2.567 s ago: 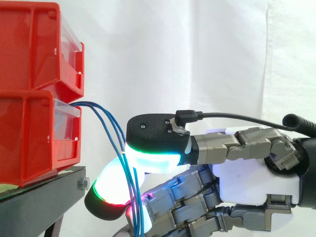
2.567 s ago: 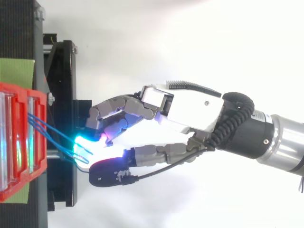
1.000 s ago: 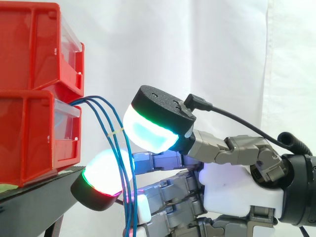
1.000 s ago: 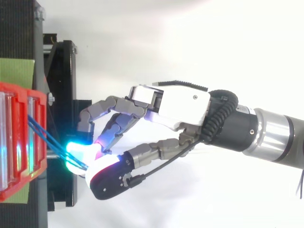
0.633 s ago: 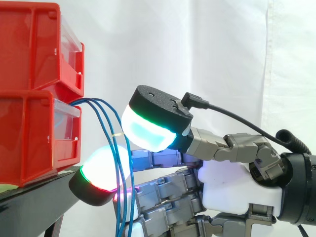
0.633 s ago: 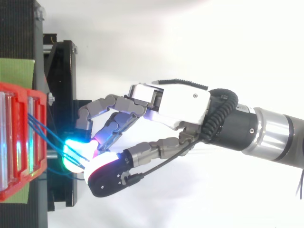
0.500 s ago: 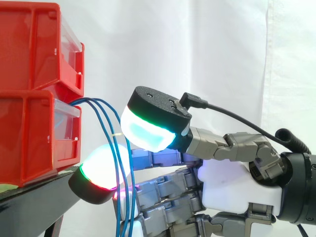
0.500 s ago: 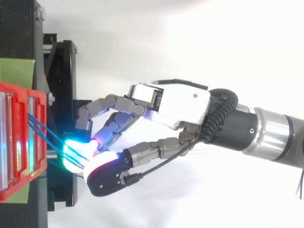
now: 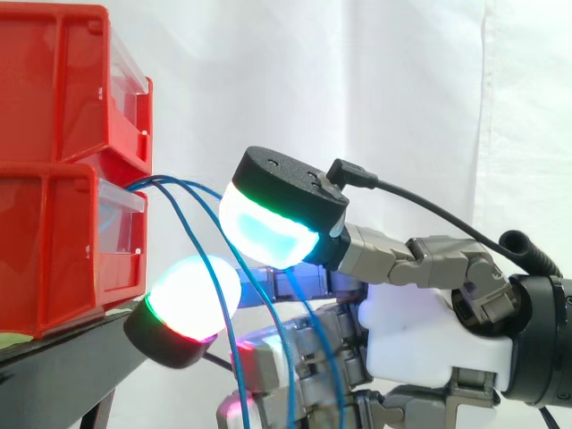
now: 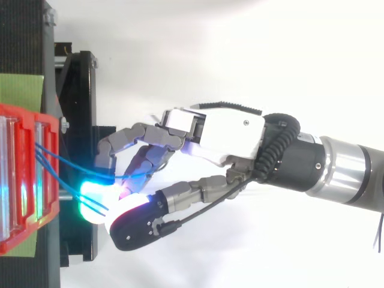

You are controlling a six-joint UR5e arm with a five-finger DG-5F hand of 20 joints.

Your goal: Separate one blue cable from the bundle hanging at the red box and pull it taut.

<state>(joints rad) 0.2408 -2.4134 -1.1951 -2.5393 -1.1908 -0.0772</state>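
Thin blue cables come out of the front of the lower red bin and hang down. One blue cable is drawn away from the rest, running rightward under the thumb pad and down across the curled fingers. The other cables slant down to the right, one past the lower glowing fingertip and one across the curled fingers. My hand comes in from the right, just in front of the bin, with its fingers curled on the separated cable. From above, that cable leads from the bundle into the curled fingers of the hand.
A second red bin is stacked on the lower one. Both rest on a black stand with its frame under the hand's fingertips. A white curtain hangs behind.
Half a second ago all the cables hung together between thumb and fingers. Now the fingers have curled in and one cable is pulled rightward, away from the others.
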